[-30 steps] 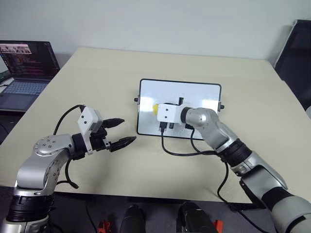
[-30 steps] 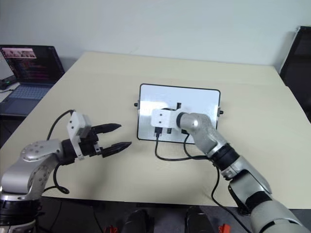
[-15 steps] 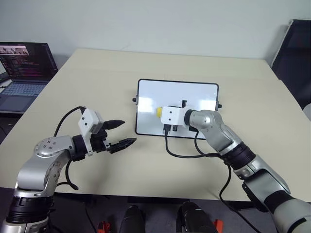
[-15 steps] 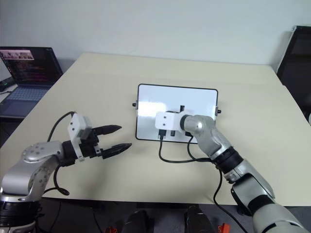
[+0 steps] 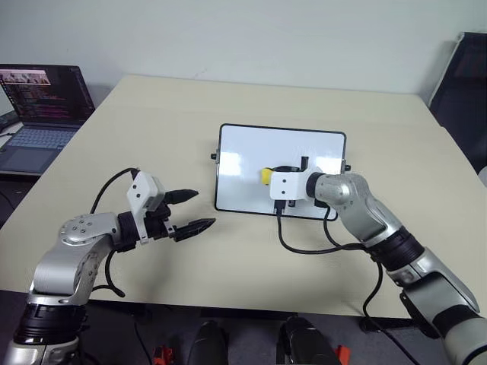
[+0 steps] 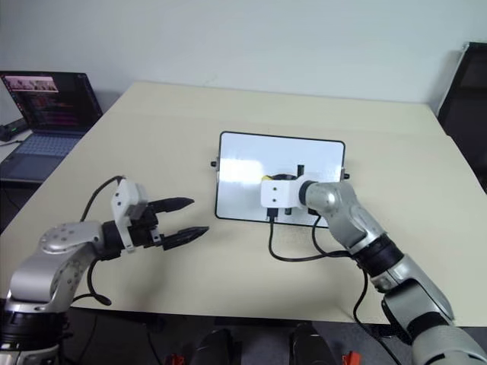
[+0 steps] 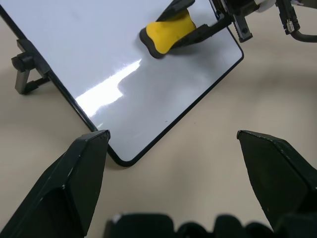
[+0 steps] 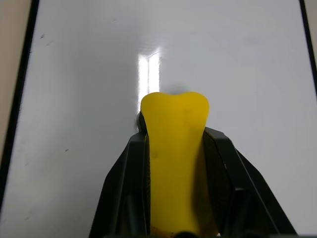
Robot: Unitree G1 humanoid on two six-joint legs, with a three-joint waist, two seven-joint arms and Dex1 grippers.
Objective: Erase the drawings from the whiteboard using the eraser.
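So the right pincer (image 8: 174, 148) is clamped tight on the small yellow eraser block with the dark underside (image 5: 265, 176), pressing it onto the small glossy white board with the thin black frame (image 5: 243, 152), roughly mid-board and a bit toward its near edge. The board lies flat in the middle of the beige counter (image 5: 152, 122), and its surface looks clean from here, just glare streaks; I can't make out any blue marker scribbles. The left pincer (image 5: 190, 211) hovers over the counter near the board's near-left corner, fingers spread wide, nothing in them. An open dark laptop (image 5: 38, 106) sits far left
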